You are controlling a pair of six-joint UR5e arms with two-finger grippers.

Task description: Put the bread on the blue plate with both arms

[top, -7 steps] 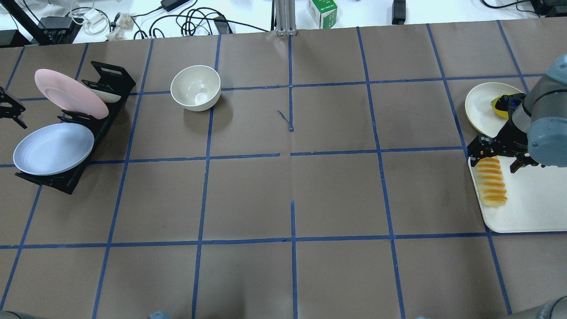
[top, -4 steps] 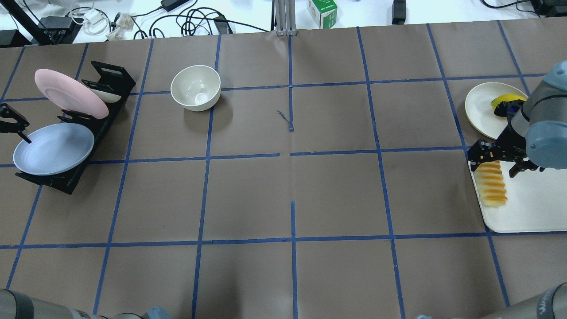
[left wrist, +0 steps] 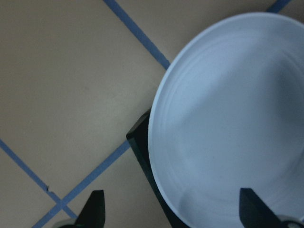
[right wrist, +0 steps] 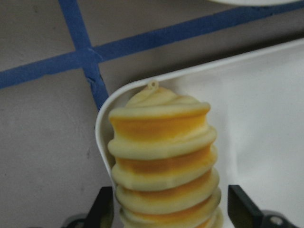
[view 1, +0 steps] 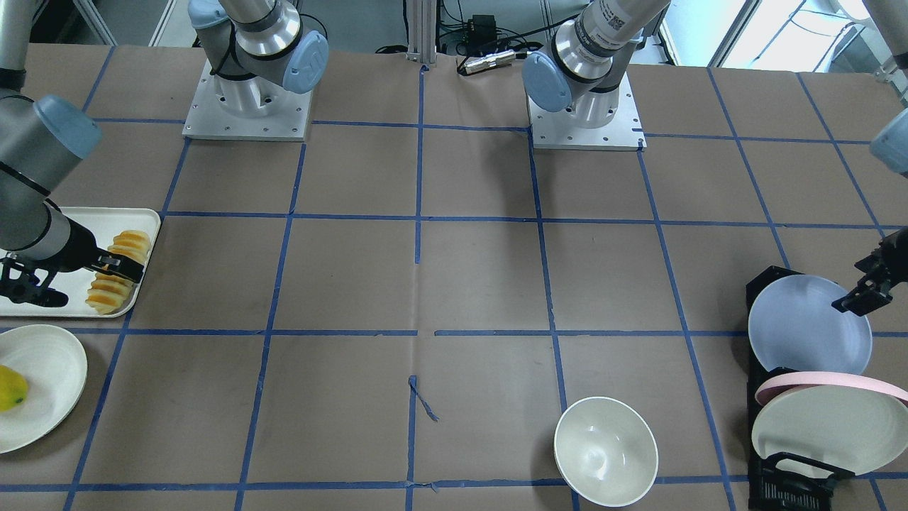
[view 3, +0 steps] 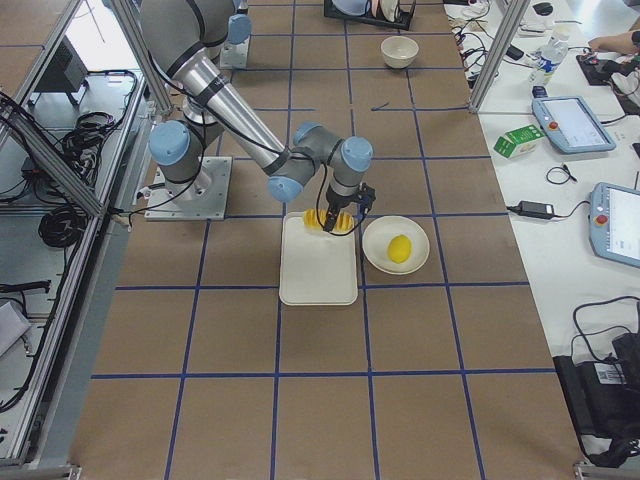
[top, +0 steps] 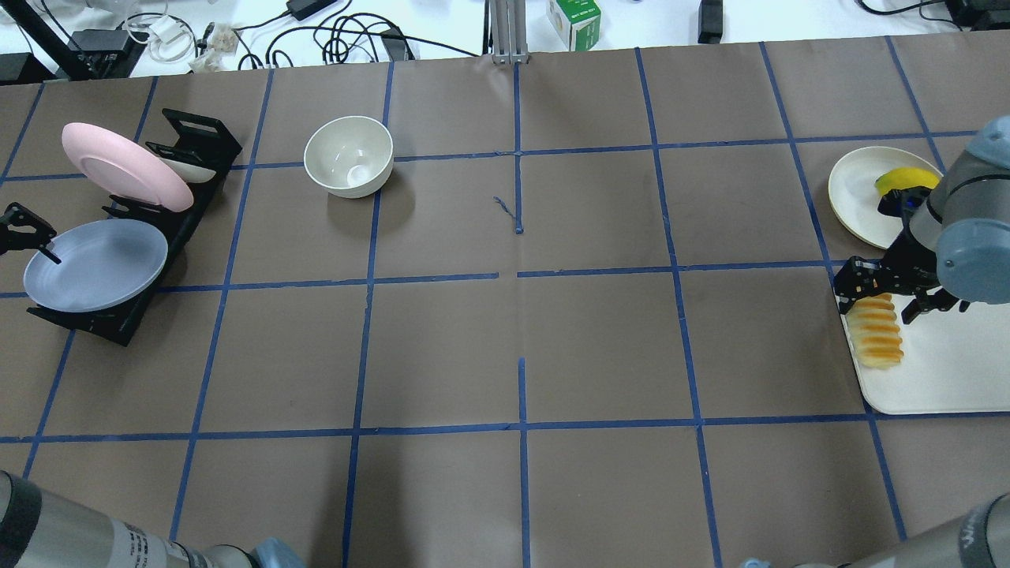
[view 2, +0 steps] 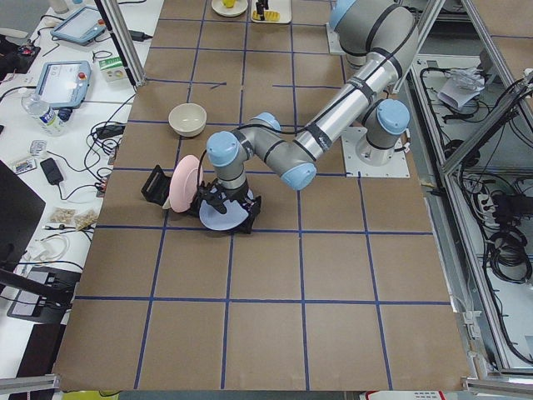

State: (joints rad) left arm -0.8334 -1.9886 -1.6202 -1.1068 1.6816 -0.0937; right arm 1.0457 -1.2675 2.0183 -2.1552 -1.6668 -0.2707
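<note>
Over at the robot's right end of the brown paper-covered bench (top: 521, 347), the long yellow-orange ridged bread (top: 876, 339) lies along the inner edge of a white rectangular tray (top: 947, 379), one end close to the tray's rounded corner. The right end effector (top: 877, 304) hangs low over that end with its jaws spread wide, one finger either side of the loaf and nothing gripped; the wrist view shows a clear gap on one side. Just beyond the tray there's a cream plate (top: 852, 189) with a small yellow fruit (top: 899, 178). At the far end, the round pale blue plate (top: 99, 264) leans tilted in a black rack (top: 87, 325), in front of a pink plate (top: 126, 166). The left end effector (top: 30, 235) is at its rim, jaws apart, straddling the edge without clamping it.
</note>
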